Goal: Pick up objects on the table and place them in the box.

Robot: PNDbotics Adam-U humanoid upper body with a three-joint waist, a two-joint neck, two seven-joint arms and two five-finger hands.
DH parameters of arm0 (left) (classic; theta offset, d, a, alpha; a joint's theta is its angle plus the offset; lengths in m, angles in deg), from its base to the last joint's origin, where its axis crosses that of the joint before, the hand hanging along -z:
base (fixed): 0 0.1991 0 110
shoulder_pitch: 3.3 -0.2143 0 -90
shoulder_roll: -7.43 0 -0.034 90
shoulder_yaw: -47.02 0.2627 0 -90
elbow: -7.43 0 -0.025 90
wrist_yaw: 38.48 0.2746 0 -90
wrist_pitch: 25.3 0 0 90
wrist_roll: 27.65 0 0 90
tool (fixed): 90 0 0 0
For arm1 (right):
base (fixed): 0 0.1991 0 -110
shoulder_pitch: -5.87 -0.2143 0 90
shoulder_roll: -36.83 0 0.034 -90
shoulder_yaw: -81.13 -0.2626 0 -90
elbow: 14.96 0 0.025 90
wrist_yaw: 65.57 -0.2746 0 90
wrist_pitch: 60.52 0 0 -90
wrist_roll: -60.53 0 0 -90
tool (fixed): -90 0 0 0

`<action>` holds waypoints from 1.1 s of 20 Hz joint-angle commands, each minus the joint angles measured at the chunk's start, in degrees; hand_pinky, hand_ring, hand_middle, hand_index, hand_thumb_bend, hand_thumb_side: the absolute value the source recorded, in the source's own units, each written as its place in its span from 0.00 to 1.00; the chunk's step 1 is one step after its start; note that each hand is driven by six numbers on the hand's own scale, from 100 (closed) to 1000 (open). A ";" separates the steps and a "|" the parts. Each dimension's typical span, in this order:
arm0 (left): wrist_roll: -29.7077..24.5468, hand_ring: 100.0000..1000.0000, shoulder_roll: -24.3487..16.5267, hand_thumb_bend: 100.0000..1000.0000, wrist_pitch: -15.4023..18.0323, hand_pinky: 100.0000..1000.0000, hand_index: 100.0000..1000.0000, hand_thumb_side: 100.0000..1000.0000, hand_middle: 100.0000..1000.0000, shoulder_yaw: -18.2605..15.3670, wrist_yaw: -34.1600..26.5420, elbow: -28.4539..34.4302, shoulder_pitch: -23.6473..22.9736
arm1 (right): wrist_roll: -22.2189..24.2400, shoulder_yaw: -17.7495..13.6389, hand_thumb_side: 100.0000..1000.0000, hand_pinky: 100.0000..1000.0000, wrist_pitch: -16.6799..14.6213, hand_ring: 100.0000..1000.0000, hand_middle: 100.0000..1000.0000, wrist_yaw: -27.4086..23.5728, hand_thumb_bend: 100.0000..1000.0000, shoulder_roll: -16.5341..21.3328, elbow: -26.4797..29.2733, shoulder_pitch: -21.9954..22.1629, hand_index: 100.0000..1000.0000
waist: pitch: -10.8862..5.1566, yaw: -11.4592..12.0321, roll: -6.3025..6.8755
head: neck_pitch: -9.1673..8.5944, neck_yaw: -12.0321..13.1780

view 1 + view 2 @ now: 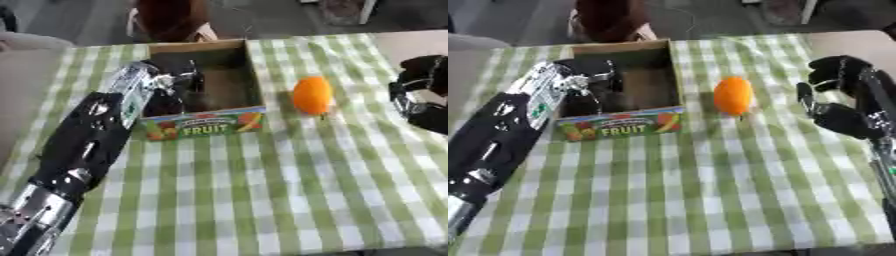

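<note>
An orange fruit (312,95) lies on the green checked cloth just right of the cardboard box (251,75), whose front face reads FRUIT. My left arm reaches in from the lower left, and my left hand (179,82) hangs inside the box at its left side. The hand is dark against the box's dark inside, so anything under it is hidden. My right hand (842,102) hovers to the right of the orange, a short gap away, with its fingers relaxed and nothing in it.
The table (289,190) carries a green and white checked cloth, with bare tabletop showing at the far right corner (411,42). A person sits behind the far edge (171,20), beyond the box.
</note>
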 commanded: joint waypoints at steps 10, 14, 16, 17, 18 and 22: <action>-1.80 0.68 -10.61 0.81 -1.39 0.72 0.73 0.11 0.62 -2.94 -11.96 16.37 -1.09 | -0.17 -1.17 0.00 0.62 0.01 0.63 0.53 0.36 0.12 1.86 0.17 -0.87 0.69 | -1.17 1.32 0.30 | -0.62 -1.29; -0.03 0.65 -14.18 0.80 -3.90 0.70 0.72 0.07 0.60 -5.03 -17.36 24.64 -4.28 | -0.32 -1.28 0.00 0.62 0.08 0.63 0.53 0.84 0.13 2.65 -0.61 -1.82 0.69 | -1.07 1.80 0.35 | -0.74 -1.67; 1.55 0.64 -15.42 0.80 -5.53 0.69 0.72 0.07 0.59 -6.35 -19.75 28.30 -6.55 | -0.29 -1.27 0.00 0.62 0.19 0.63 0.53 1.22 0.13 3.15 -1.49 -2.55 0.69 | -0.96 2.05 0.35 | -0.83 -1.85; 2.53 0.63 -15.85 0.80 -6.31 0.68 0.72 0.07 0.59 -7.01 -20.99 30.03 -7.81 | -0.31 -1.26 0.00 0.62 0.25 0.63 0.53 1.45 0.13 3.40 -2.14 -2.97 0.69 | -0.90 2.16 0.35 | -0.87 -1.96; 3.88 0.61 -16.14 0.80 -7.19 0.66 0.71 0.05 0.57 -7.86 -22.40 31.69 -9.36 | -0.29 -1.19 0.00 0.62 0.37 0.64 0.54 1.77 0.14 3.79 -3.00 -3.51 0.70 | -0.81 2.36 0.33 | -0.92 -2.08; 10.43 0.59 -16.41 0.74 -10.42 0.63 0.69 0.02 0.55 -10.37 -28.92 37.34 -16.02 | 0.15 -0.57 0.00 0.62 0.46 0.64 0.54 3.45 0.17 5.15 -7.27 -6.26 0.70 | -0.52 2.92 0.30 | -1.01 -2.58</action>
